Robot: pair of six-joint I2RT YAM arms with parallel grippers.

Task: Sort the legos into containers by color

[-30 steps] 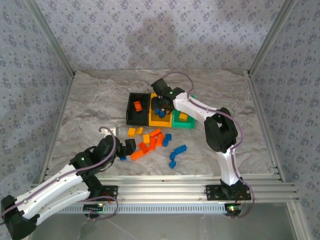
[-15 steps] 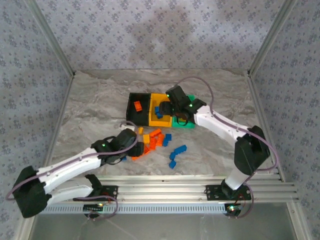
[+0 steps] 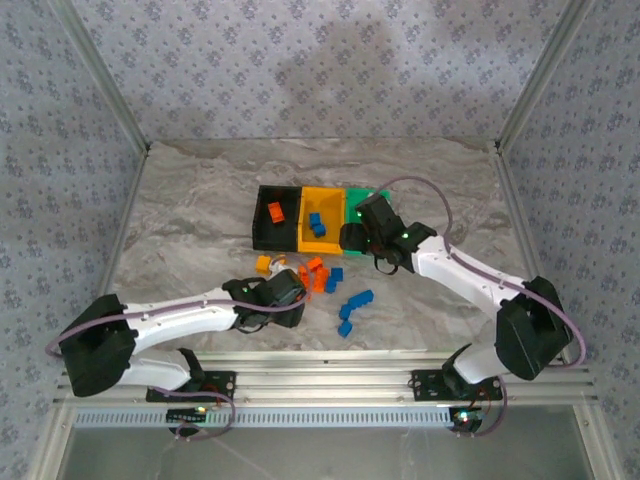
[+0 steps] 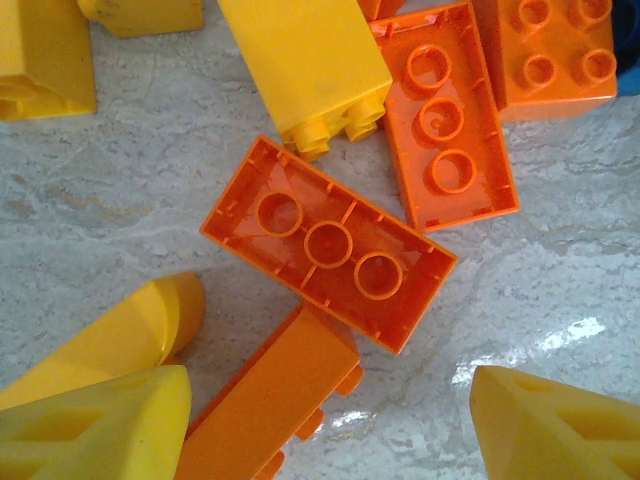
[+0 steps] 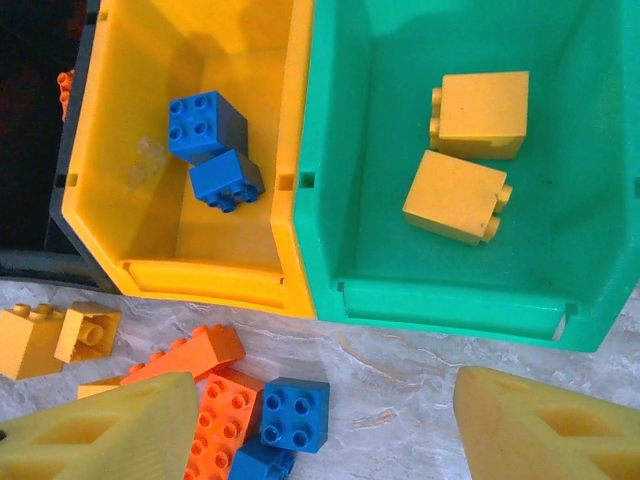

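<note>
The loose legos [image 3: 315,275] lay in a cluster on the surface [image 3: 190,200], just in front of the containers [image 3: 300,243]. A few blue pieces [image 3: 352,303] lay slightly nearer to the arm bases. The containers stood in a joined row: black bin [image 3: 262,228], yellow-orange bin [image 5: 200,277], green bin [image 5: 430,300]. I read one red-orange brick [image 3: 275,211] in the black bin. Two blue bricks [image 5: 205,125] touched each other in the yellow-orange bin, and two yellow bricks [image 5: 483,113] lay close together in the green bin.

The left pincer [image 4: 340,420] hung low over the cluster with its jaws apart. In its wrist view an upturned red-orange piece [image 4: 328,243] lay ahead of the fingers. A second red-orange piece [image 4: 265,405] lay between them, against the finger [image 4: 100,425] at the left of that view. The other finger was clear of it, so nothing was gripped.

The right pincer [image 5: 325,425] hovered over the surface at the front rims of the yellow-orange and green bins, jaws apart and holding nothing.
</note>
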